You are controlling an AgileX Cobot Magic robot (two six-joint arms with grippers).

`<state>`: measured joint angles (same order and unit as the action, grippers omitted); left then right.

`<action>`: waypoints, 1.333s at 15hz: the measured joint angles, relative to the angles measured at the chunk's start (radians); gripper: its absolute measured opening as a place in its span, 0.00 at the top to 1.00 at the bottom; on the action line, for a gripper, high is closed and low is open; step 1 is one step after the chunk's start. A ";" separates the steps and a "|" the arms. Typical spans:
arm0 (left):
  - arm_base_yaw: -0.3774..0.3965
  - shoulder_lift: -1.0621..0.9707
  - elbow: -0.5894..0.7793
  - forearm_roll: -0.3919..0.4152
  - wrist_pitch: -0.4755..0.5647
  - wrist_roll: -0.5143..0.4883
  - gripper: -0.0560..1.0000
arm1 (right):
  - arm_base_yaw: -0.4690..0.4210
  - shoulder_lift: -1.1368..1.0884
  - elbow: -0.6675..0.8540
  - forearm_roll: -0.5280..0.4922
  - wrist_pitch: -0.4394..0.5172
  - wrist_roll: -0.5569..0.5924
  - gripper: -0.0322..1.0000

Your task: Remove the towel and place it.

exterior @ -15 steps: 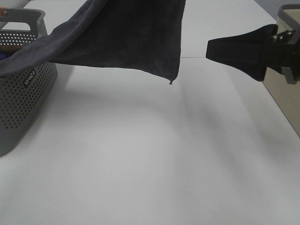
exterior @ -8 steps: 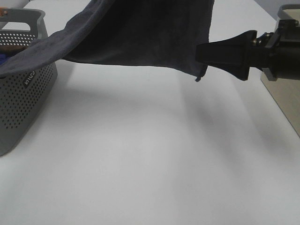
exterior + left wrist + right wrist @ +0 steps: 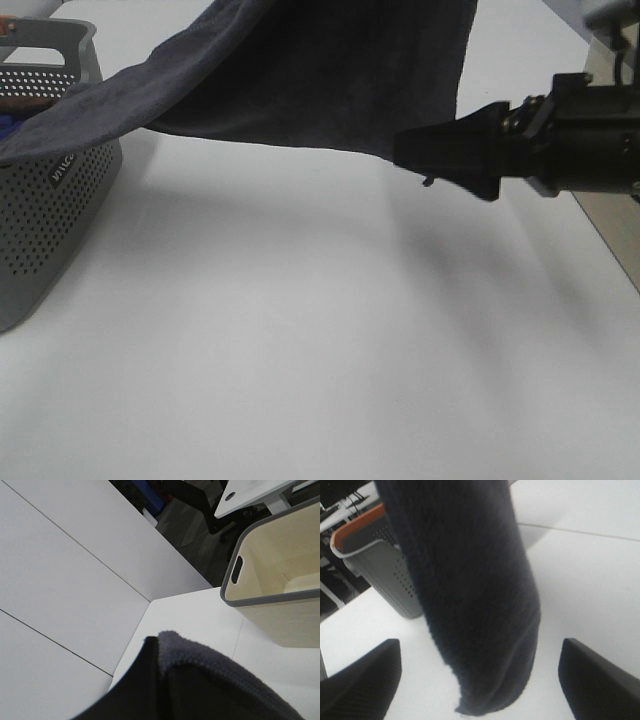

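The dark grey towel [image 3: 320, 70] hangs in the air, stretched from the grey basket [image 3: 60, 190] at the left up past the top edge of the exterior view. One end still lies over the basket's rim. My left gripper [image 3: 162, 647] is out of the exterior view; its wrist view shows it shut on a fold of the towel [image 3: 210, 672]. My right gripper [image 3: 405, 150] reaches in from the right, level with the towel's low hanging corner. In the right wrist view the corner of the towel [image 3: 470, 590] hangs between the wide-apart fingers [image 3: 370, 675], so my right gripper [image 3: 480, 647] is open.
A beige bin [image 3: 610, 220] with a grey rim stands at the table's right edge, also in the left wrist view as the bin [image 3: 270, 595]. The perforated basket [image 3: 375, 565] holds blue and orange things. White table [image 3: 300, 350] spreads below the towel.
The towel has swung to the right and its hanging corner has stayed at about the same height. My right gripper has moved left until its fingers flank that corner.
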<state>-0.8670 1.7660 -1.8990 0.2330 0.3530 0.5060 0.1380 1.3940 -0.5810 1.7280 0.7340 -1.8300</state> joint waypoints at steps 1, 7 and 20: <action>0.000 -0.001 0.000 -0.011 -0.008 0.000 0.95 | 0.048 0.015 0.000 -0.001 -0.054 -0.007 0.18; 0.000 -0.001 0.000 -0.013 0.027 -0.001 0.95 | 0.107 0.016 -0.002 -0.001 -0.183 -0.002 0.44; 0.000 -0.001 0.000 0.006 0.151 -0.002 0.95 | 0.107 -0.031 -0.087 -0.488 -0.231 0.470 0.96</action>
<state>-0.8670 1.7650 -1.8990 0.2390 0.5040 0.5040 0.2450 1.3630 -0.6680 1.2400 0.5030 -1.3600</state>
